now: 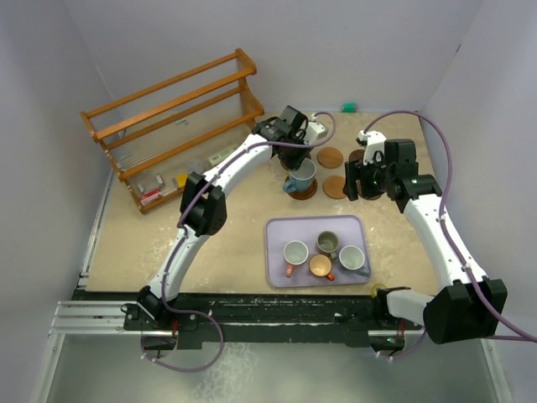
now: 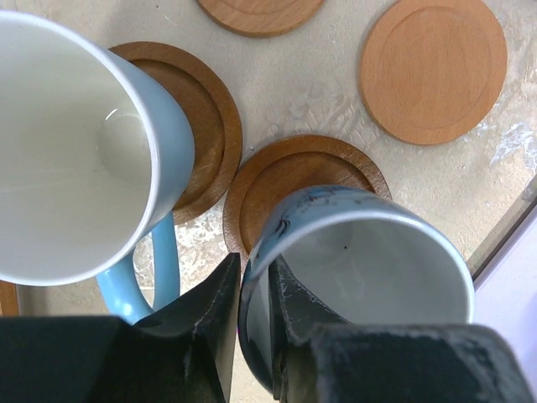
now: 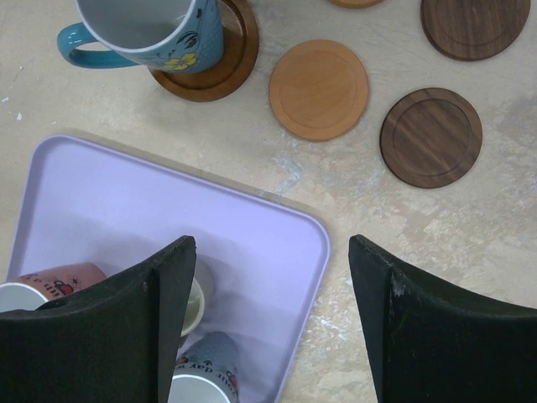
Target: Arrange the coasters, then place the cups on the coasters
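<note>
Overhead: left gripper point(image 1: 299, 162) at a blue mug point(image 1: 300, 175) on a dark coaster point(image 1: 301, 193); right gripper point(image 1: 359, 186) near two bare coasters point(image 1: 331, 157); lavender tray point(image 1: 281, 231) holds four cups point(image 1: 294, 252); rack point(image 1: 168, 126) far left. Left wrist: fingers point(image 2: 220, 327) pinch the mug's rim, one inside, one outside, the mug over its coaster; second mug point(image 2: 67, 143) on the neighbouring coaster point(image 2: 210, 126). Right wrist: jaws spread wide, empty, above the tray's corner.
</note>
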Controlling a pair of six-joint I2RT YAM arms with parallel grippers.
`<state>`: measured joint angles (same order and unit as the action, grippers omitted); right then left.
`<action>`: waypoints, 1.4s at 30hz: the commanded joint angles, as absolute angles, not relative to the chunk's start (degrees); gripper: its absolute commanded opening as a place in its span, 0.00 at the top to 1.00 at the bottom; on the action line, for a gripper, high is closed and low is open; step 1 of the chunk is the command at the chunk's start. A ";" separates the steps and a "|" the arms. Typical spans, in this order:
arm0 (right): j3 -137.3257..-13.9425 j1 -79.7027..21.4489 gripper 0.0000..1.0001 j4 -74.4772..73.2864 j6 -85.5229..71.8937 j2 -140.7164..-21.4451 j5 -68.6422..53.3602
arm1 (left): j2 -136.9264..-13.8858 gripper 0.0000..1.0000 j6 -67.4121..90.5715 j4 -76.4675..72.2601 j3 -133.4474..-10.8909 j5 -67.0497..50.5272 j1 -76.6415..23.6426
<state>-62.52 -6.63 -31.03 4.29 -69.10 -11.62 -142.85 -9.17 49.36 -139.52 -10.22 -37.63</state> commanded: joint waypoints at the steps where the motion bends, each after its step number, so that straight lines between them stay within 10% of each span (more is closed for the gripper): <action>1: -64.36 -6.24 0.24 -31.37 4.90 -69.39 -12.26 | -143.16 0.81 -9.97 47.99 -143.61 -10.63 -37.53; 22: -64.79 -6.24 0.23 -44.13 22.44 -68.18 -19.03 | -132.11 0.59 -11.24 45.04 -136.97 -13.67 -37.52; 42: -55.33 -6.69 0.30 -58.75 51.21 -61.67 -22.10 | -103.55 0.16 -17.20 29.86 -104.61 2.76 -37.23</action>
<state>-57.23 -6.37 -56.58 47.05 -60.71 -19.03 -108.47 -15.66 36.71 -109.10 -1.98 -37.63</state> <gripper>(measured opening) 0.715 0.815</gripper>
